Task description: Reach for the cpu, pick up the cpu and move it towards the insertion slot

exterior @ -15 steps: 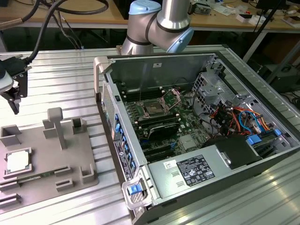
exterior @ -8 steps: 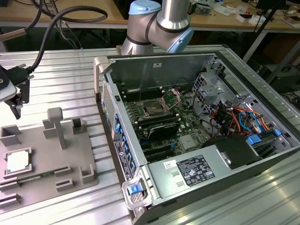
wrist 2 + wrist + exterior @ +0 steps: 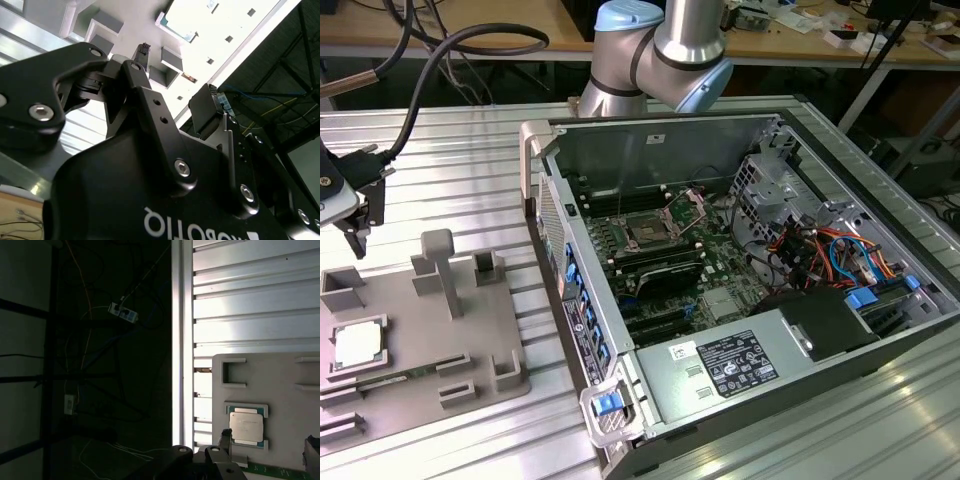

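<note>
Arm (image 3: 660, 45): silver tube with pale blue joint caps, elbow bent at the far side of the exterior view, reaching toward that view's left. Gripper (image 3: 353, 235) hangs at the exterior view's left edge, black, tilted slightly, fingers pointing down. In the first wrist view the fingertips (image 3: 225, 438) are wide apart, jaws spread and holding nothing. The second wrist view shows the black gripper body and its bolted finger linkage (image 3: 150, 110).
</note>
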Controlling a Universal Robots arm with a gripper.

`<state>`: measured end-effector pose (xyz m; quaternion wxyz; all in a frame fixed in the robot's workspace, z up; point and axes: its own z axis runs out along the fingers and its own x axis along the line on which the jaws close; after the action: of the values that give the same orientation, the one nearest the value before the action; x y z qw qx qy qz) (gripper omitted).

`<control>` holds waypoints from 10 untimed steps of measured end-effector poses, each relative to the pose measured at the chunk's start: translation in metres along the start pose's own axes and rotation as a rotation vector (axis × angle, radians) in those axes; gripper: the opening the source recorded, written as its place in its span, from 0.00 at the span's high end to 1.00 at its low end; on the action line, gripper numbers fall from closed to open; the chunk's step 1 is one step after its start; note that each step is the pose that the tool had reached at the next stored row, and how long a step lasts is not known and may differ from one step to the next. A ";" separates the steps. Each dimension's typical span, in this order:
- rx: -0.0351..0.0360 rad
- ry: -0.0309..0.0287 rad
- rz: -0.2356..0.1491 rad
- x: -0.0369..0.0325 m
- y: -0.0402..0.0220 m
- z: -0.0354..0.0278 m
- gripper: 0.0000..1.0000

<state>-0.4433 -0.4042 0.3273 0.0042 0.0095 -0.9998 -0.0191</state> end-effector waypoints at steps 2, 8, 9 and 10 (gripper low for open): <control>0.0000 0.0000 0.000 0.0000 0.0000 0.0000 0.40; -0.0002 -0.0002 0.000 0.0000 -0.0007 0.0004 0.40; -0.0001 -0.0001 0.000 0.0000 -0.0014 0.0004 0.40; -0.0001 -0.0001 0.000 0.0000 -0.0028 0.0006 0.40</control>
<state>-0.4433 -0.4070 0.3266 0.0041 0.0095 -0.9998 -0.0192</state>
